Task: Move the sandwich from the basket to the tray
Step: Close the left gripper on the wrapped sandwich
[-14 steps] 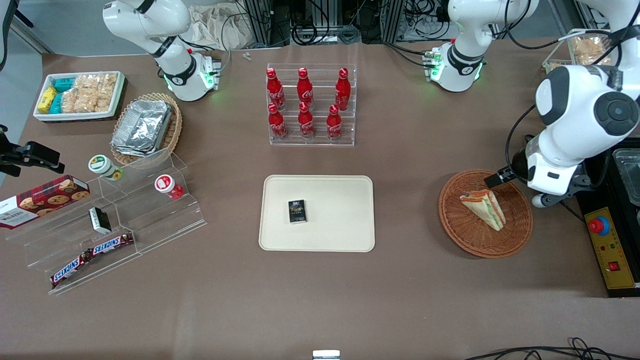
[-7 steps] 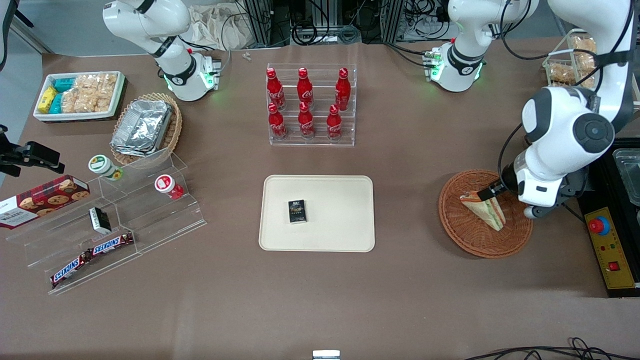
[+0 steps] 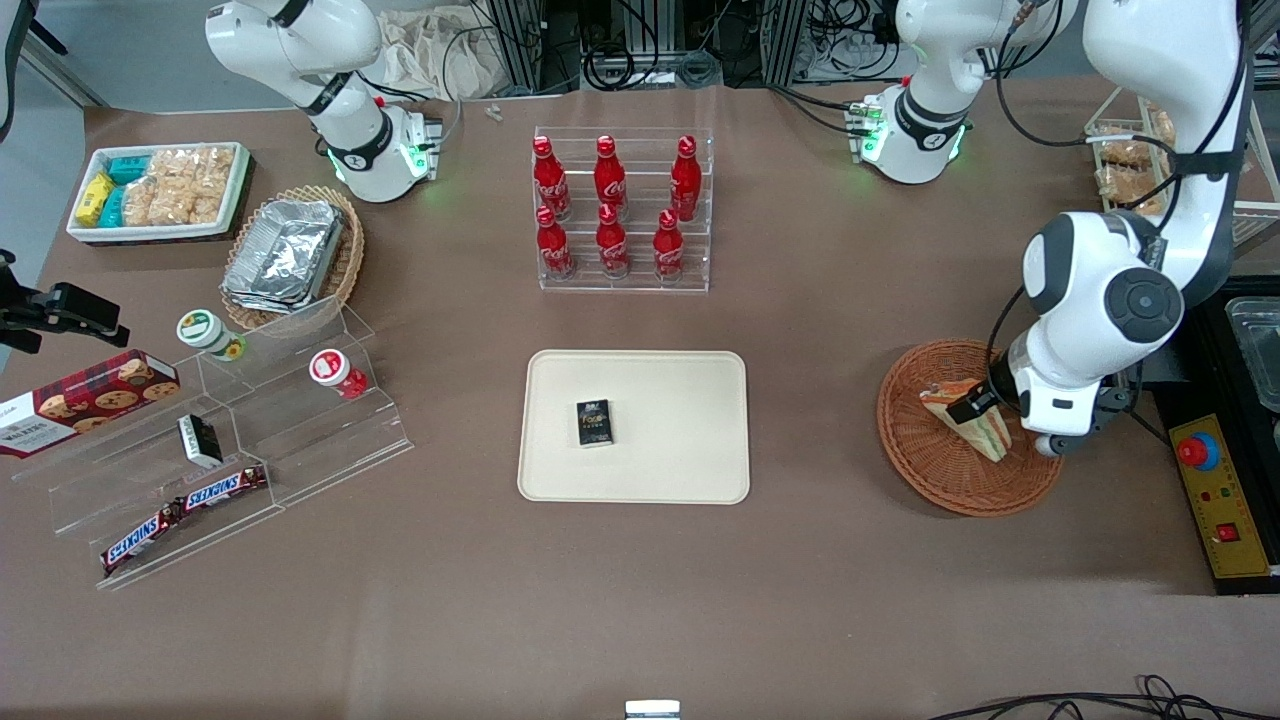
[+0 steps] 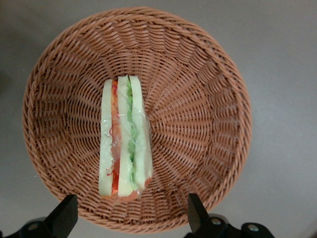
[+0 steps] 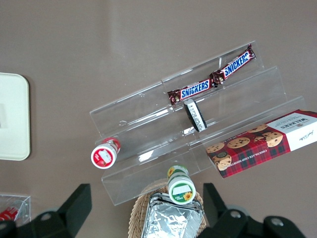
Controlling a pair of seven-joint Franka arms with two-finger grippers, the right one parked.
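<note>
I hold the open claw (image 4: 130, 218) well above the sandwich (image 4: 124, 136) in the basket (image 4: 208, 84), its fingers either side of the wedge's long axis.

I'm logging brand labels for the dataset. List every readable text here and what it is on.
"SNICKERS" on the two candy bars on the acrylic stand.
"WALKERS" on the red tartan cookie box.
Script on the red bottles: too small to read.
Small black box on the tray: blurred.
The open end effector hovers over the sandwich.
</note>
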